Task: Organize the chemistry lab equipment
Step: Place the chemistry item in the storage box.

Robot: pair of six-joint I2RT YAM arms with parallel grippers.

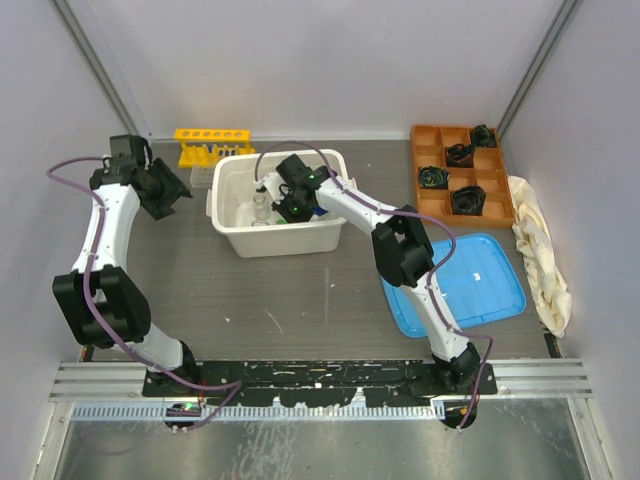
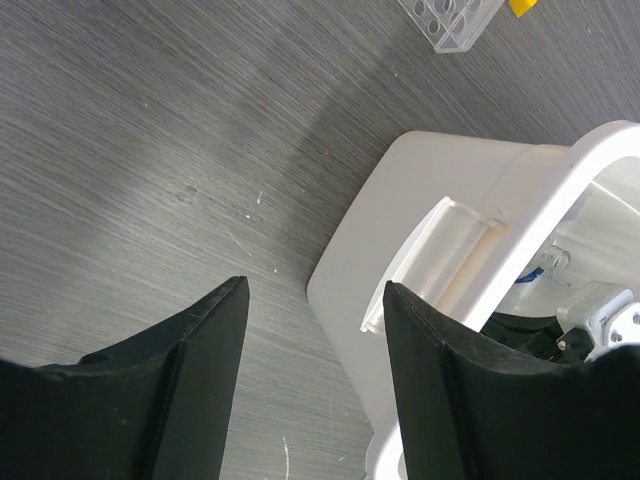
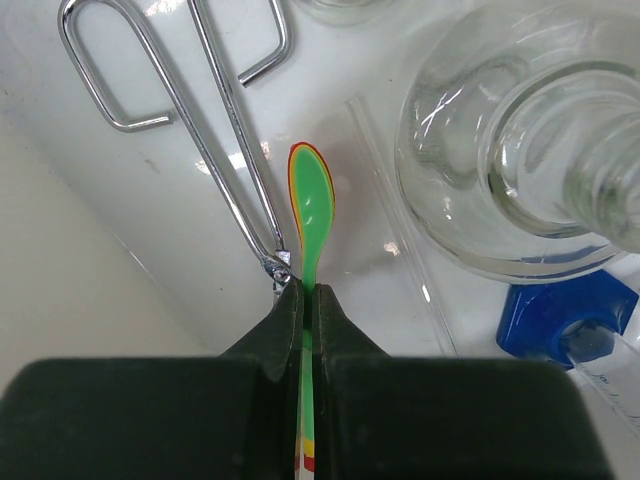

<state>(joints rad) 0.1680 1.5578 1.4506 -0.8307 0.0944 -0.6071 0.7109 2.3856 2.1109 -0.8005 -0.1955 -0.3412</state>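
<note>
— Where's the green spatula (image 3: 311, 205) now?
— In the white tub (image 1: 280, 240), just beside the metal tongs (image 3: 276, 263). The right gripper (image 3: 310, 298) has its jaws clenched on the thin handle.
— Looks light, bendy, probably slippery.
— The handle's the right spot, I'd say; that glass flask (image 3: 520, 150) nearby looks fragile. The left gripper (image 2: 315, 300) hangs over the desk (image 2: 150, 150), jaws apart, holding nothing.

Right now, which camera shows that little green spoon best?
The right wrist view: the green spatula shows close up, its handle pinched by the right gripper, beside the metal tongs. In the top view the right arm over the white tub hides it. The left wrist view shows mostly the desk and the tub's outer wall.
</note>
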